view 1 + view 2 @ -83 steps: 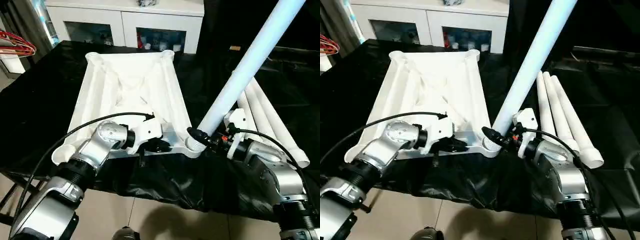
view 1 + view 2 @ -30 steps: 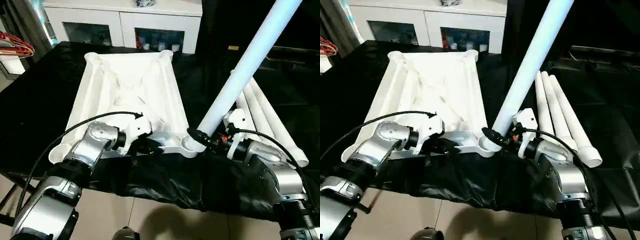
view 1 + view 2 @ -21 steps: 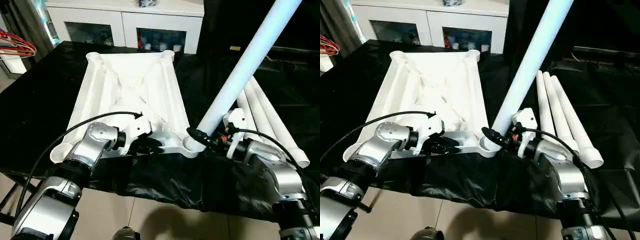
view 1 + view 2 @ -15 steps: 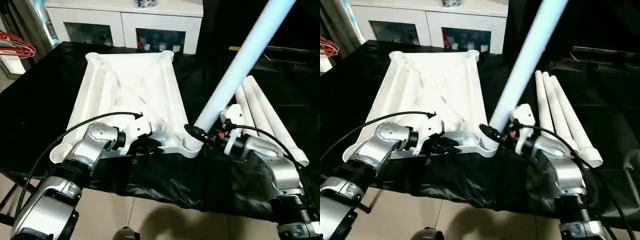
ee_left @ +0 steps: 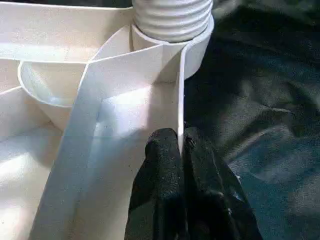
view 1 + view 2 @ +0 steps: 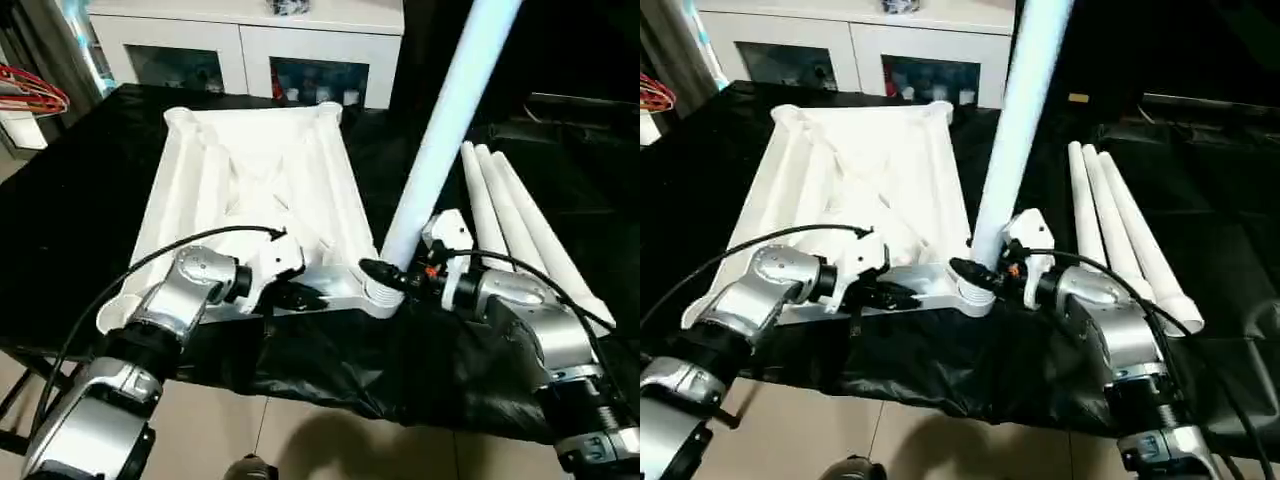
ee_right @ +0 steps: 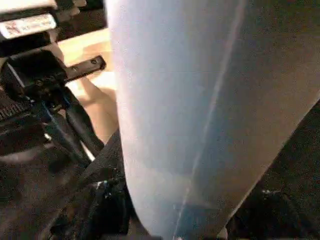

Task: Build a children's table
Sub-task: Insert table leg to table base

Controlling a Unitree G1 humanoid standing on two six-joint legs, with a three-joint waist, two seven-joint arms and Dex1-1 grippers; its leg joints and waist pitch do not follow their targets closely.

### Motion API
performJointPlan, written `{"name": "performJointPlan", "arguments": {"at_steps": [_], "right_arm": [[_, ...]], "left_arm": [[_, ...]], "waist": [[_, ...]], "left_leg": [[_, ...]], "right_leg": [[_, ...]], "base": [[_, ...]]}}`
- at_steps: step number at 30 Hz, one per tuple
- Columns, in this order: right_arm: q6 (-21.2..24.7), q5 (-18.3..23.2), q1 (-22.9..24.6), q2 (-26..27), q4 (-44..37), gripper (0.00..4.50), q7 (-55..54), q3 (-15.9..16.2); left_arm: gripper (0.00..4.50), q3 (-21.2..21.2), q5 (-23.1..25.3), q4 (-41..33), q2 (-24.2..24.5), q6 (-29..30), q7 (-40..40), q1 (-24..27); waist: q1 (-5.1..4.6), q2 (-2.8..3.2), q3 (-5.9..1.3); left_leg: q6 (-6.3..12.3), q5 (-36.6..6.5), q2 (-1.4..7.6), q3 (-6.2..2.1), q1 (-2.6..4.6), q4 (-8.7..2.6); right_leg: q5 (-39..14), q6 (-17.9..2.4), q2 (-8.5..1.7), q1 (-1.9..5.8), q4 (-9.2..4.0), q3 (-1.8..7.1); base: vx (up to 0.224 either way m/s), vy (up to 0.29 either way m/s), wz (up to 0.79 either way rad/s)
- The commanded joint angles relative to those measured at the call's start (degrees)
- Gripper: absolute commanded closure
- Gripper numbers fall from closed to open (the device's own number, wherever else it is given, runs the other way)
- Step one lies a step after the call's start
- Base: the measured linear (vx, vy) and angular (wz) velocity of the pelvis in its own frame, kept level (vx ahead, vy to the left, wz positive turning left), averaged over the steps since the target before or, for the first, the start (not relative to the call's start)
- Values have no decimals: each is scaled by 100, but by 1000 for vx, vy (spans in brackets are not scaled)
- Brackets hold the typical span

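Observation:
The white tabletop (image 6: pixel 250 170) lies underside up on a black cloth. One long white leg (image 6: pixel 440 130) stands in its near right corner socket (image 6: pixel 380 298), almost upright and leaning slightly right. My right gripper (image 6: pixel 385 275) is shut around that leg just above the socket; the right wrist view has the leg (image 7: pixel 200 100) close up. My left gripper (image 5: pixel 180 137) is shut on the thin near rim of the tabletop (image 5: pixel 125 75), a little left of the socket. The leg's ribbed end (image 5: pixel 172 15) sits in the socket.
Three more white legs (image 6: pixel 520 230) lie side by side on the cloth to the right. A white glass-door cabinet (image 6: pixel 250 40) stands behind the table. A red wire object (image 6: pixel 30 90) is at the far left. The table's near edge runs just below my grippers.
The leg has swung from a strong rightward lean to nearly upright, my right arm moving left with it. My left gripper has closed onto the near rim.

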Motion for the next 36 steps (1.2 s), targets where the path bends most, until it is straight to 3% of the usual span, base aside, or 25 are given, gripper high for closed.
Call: {"name": "performJointPlan", "arguments": {"at_steps": [1, 11, 18, 19, 20, 23, 27, 36], "right_arm": [[215, -196, 18, -88, 228, 260, 22, 116], [438, -139, 74, -184, 213, 260, 191, 185], [462, 257, 314, -3, 101, 260, 5, -327], [490, 429, 386, 69, 66, 260, -78, -518], [499, 484, 410, 93, 54, 260, -108, -579], [474, 702, 594, 211, -21, 260, -230, -845], [377, 803, 849, 351, -95, 260, -361, -1027], [45, 765, 1345, 548, -252, 260, -691, -1102]], "left_arm": [[450, -206, 49, -247, -9, 237, -158, 161], [450, -142, 124, -827, -181, 895, 397, 319], [450, -45, 182, -904, -222, 1061, 749, 396], [450, -23, 179, -896, -230, 1089, 814, 391], [450, -19, 180, -889, -231, 1087, 827, 389], [450, 9, 188, -849, -229, 1089, 897, 374], [450, 17, 202, -816, -229, 1083, 940, 357], [450, 34, 247, -621, -250, 966, 1036, 251]], "waist": [[12, -45, -428], [14, -46, -414], [33, -28, -434], [32, -25, -434], [37, 11, -432], [46, 42, -436], [56, 93, -441], [58, 102, -432]], "left_leg": [[85, -1006, 235, -70, 108, -393], [-49, -1360, 233, -80, 147, -427], [-19, -1343, 221, -89, 142, -422], [-18, -1342, 222, -91, 142, -424], [-23, -1399, 226, -90, 149, -424], [-65, -1490, 228, -105, 143, -438], [-71, -1482, 222, -113, 136, -439], [-59, -1635, 221, -113, 134, -465]], "right_leg": [[-523, -1303, -481, 267, -411, 230], [-898, -1234, -473, 251, -474, 234], [-693, -1264, -463, 269, -473, 225], [-715, -1260, -466, 269, -474, 222], [-761, -1254, -471, 257, -492, 228], [-787, -1228, -465, 263, -497, 221], [-806, -1220, -476, 260, -494, 217], [-1279, -1033, -484, 234, -559, 227]], "base": [[0, 0, 0], [0, 0, 0], [0, 0, 0], [0, 0, 0], [0, 0, 0], [0, 0, 0], [0, 0, 0], [0, 0, 0]]}}
